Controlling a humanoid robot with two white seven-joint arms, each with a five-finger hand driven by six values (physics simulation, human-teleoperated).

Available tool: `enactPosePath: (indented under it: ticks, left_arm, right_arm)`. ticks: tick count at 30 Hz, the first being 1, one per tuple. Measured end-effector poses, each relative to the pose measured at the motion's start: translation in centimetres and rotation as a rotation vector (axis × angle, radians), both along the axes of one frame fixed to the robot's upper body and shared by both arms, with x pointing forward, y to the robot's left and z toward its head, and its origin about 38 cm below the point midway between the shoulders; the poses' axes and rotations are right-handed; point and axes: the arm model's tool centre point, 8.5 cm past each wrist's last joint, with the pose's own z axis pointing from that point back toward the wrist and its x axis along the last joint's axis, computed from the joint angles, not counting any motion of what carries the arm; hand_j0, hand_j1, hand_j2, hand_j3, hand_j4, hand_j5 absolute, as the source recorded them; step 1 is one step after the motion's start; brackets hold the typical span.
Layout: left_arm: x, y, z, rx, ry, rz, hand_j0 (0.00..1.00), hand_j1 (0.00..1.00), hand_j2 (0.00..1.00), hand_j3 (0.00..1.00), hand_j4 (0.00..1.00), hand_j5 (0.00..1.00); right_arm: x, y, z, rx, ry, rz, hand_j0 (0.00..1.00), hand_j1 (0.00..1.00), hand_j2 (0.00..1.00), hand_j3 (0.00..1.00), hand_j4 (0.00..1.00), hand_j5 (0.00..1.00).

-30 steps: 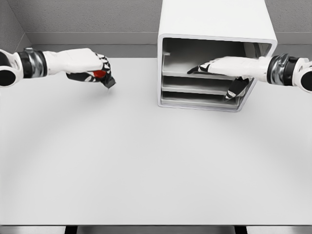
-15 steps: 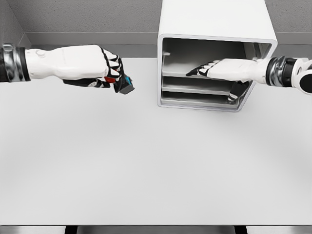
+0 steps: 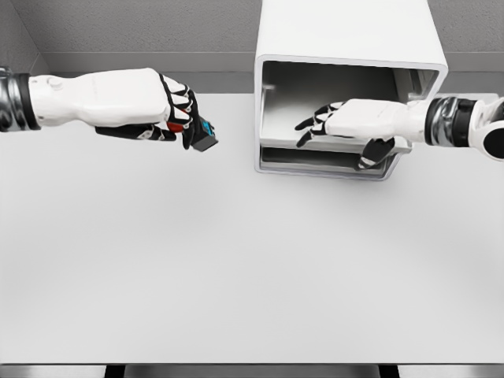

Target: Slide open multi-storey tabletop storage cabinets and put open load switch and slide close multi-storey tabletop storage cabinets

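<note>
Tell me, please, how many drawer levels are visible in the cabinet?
2: upper one under the right hand, bottom. The hand may hide parts.

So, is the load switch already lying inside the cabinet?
No, the load switch is held in the left hand above the table, well to the left of the cabinet.

- The storage cabinet (image 3: 346, 47) is a white box with rounded edges, standing upright at the far side of the counter (image 3: 236, 268), right of the middle. Its front is open, showing grey tiers stacked inside.
- The load switch (image 3: 201, 138) is a small dark block with a red part and a blue end, held above the counter, tilted, well left of the cabinet.
</note>
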Motion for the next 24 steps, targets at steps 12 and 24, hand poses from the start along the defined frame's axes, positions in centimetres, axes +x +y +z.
enactPosePath:
  ticks: [12, 24]
  left_arm:
    - [0.1, 0.3, 0.8, -0.019, -0.013, 0.007, 0.41, 0.41, 0.41, 0.41, 0.41, 0.41]
    - [0.2, 0.1, 0.6, -0.021, -0.008, 0.006, 0.41, 0.41, 0.41, 0.41, 0.41, 0.41]
  right_arm:
    - [-2.0, -1.2, -1.5, -0.103, -0.032, 0.117, 1.00, 1.00, 1.00, 1.00, 1.00, 1.00]
    - [-3.9, -0.7, -0.2, 0.013, 0.009, 0.249, 1.00, 1.00, 1.00, 1.00, 1.00, 1.00]
